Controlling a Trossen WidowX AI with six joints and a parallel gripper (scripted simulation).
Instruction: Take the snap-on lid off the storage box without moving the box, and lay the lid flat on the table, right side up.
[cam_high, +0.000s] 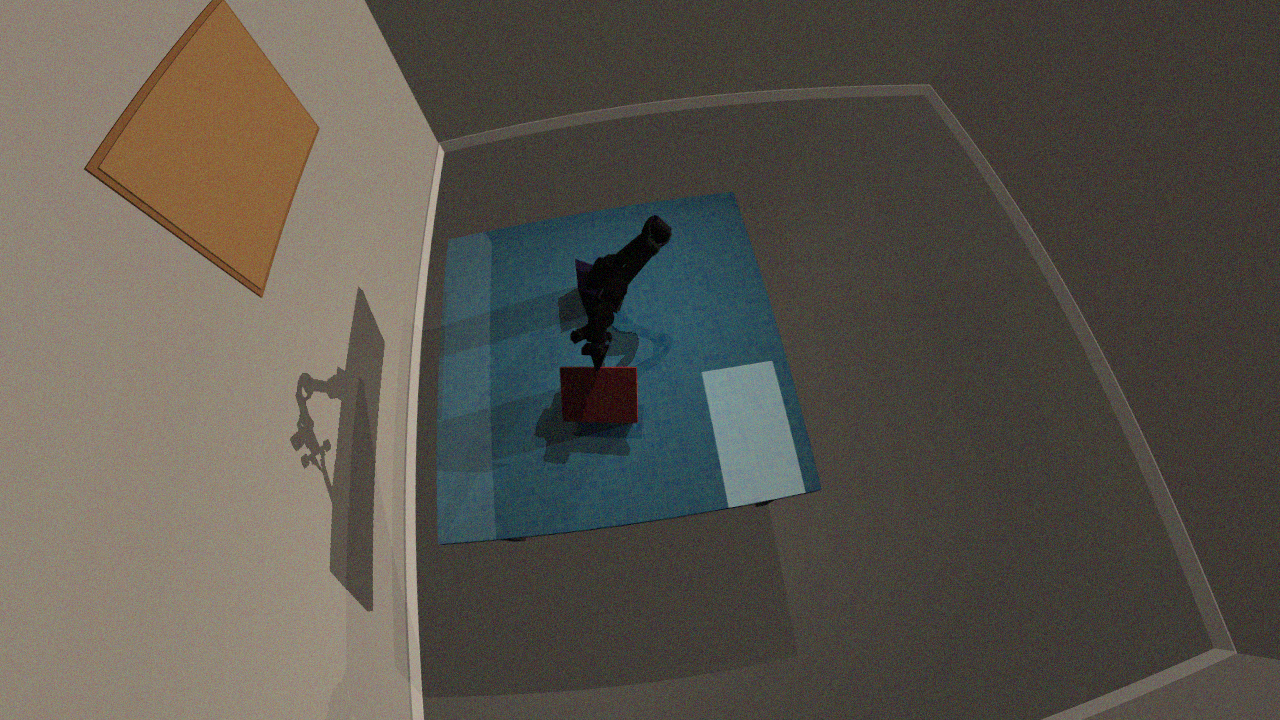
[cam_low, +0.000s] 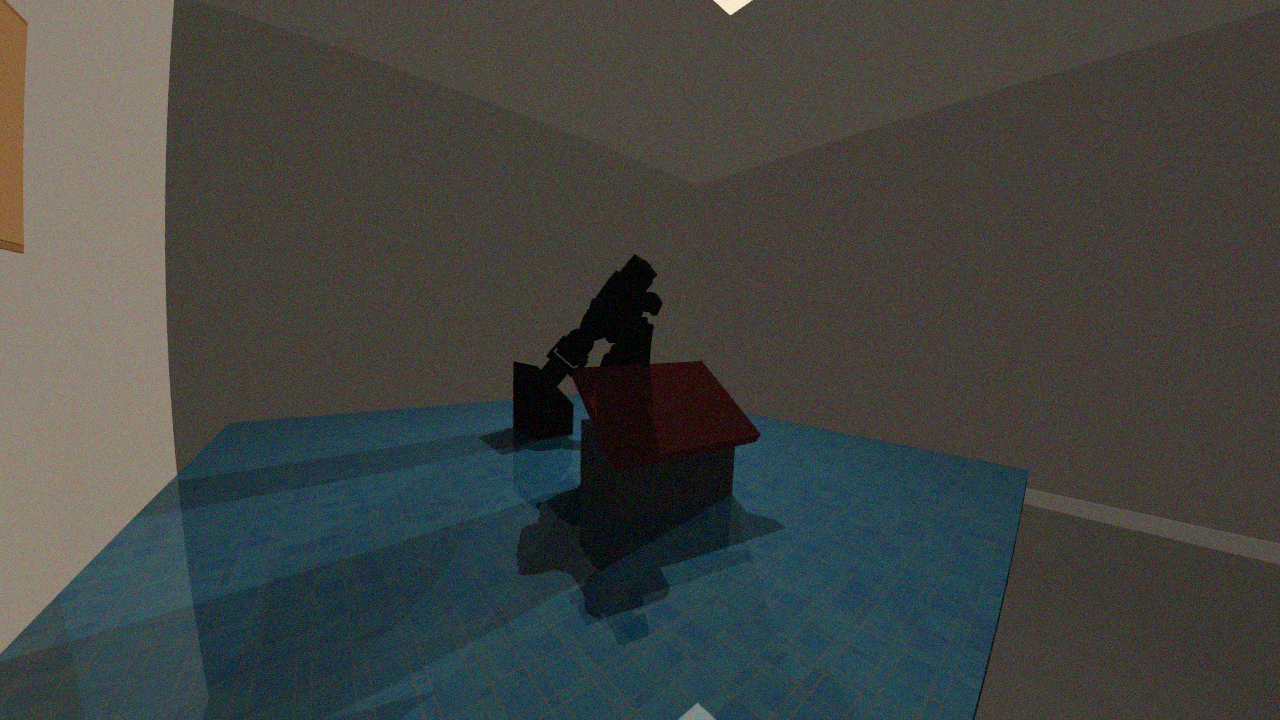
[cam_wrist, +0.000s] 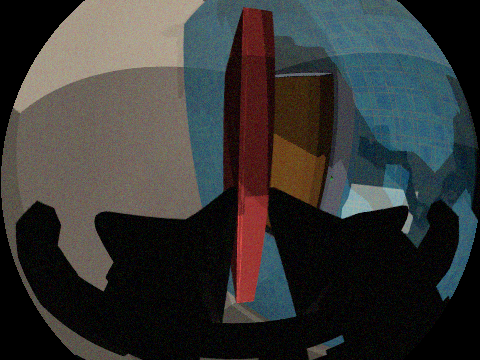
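The red lid (cam_high: 617, 395) (cam_low: 684, 402) (cam_wrist: 252, 125) is tilted over the grey storage box (cam_low: 662, 497) (cam_wrist: 344, 115). Its arm-side edge is raised, and its far edge is low at the box's opposite rim; whether it touches there is unclear. The box stands upright on the blue table (cam_high: 693, 295) (cam_low: 859, 555), and its brown inside shows beside the lid in the wrist view. My gripper (cam_high: 597, 363) (cam_wrist: 251, 194) is shut on the lid's raised edge, one black finger on each side. The fingertips are hidden behind the lid in the exterior view.
A pale rectangle (cam_high: 753, 434) (cam_wrist: 377, 196) lies near a table corner. A dark block (cam_low: 537, 407) (cam_high: 583, 266) stands beside the arm. The side wall bears an orange panel (cam_high: 210, 152) (cam_low: 10, 134). Dark shadows fall around the box.
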